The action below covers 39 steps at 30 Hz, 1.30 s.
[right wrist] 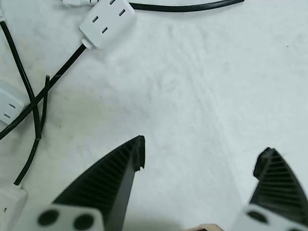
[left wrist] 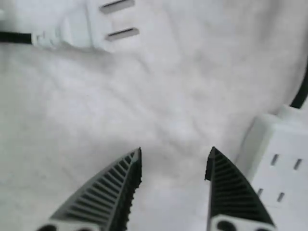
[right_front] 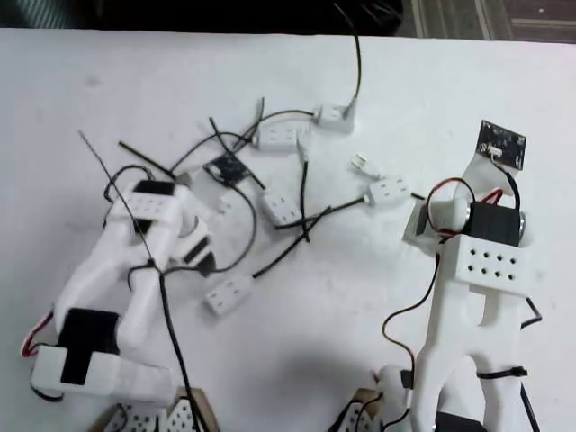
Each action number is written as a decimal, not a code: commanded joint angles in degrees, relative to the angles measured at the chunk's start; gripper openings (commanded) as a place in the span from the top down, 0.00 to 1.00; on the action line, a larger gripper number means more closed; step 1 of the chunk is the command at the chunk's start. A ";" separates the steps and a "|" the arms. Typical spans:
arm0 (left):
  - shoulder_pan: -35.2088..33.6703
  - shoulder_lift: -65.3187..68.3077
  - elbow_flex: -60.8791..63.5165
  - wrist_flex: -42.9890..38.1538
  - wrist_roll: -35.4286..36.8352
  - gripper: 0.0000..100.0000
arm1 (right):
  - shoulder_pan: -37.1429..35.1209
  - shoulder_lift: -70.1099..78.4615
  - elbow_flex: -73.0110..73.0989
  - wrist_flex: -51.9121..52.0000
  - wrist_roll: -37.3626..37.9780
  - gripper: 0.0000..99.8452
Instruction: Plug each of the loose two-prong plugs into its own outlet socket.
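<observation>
White two-prong plug (left wrist: 84,26) flat on the white surface (left wrist: 159,96), both metal prongs bare and parallel, black cord off its back end. Well apart from it, just beside one finger of the left claw (left wrist: 173,166), a white outlet block (left wrist: 276,163) with paired slots facing up. Left claw parted at a narrow gap, holding nothing, bare surface between its dark ribbed fingers. Right claw (right wrist: 202,154) spread wide, also holding nothing, with a broad bare stretch of surface ahead of it; beyond that stretch another outlet block (right wrist: 108,21) on a black cord, and parts of two more (right wrist: 7,108) (right wrist: 7,204). From the high view, five white outlet blocks counted (right_front: 279,135) (right_front: 335,115) (right_front: 281,207) (right_front: 389,190) (right_front: 229,292), scattered over the middle between the two arms, black cords (right_front: 306,189) looping and crossing among them. Loose plugs there too small to count with certainty. Far edge of the surface straight along the back; open room along the far left, the far right corner and the near middle between the arms.
</observation>
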 commanded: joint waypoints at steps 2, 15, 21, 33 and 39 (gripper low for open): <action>-2.42 -0.31 -5.36 1.32 -0.53 0.77 | 0.04 -1.54 -0.18 -0.84 0.70 0.64; -0.57 -0.40 -13.54 19.60 -0.62 0.87 | -0.04 -1.54 -0.18 -0.84 0.70 0.64; 3.12 -0.40 -10.37 22.77 -0.53 0.98 | -0.04 -1.54 -0.18 -0.84 0.70 0.64; 5.14 -0.40 0.88 22.59 -0.18 0.98 | -0.04 -1.54 -0.18 -0.84 0.70 0.64; 7.69 -0.40 4.66 17.23 5.10 0.98 | -0.04 -1.54 -0.18 -0.84 0.70 0.64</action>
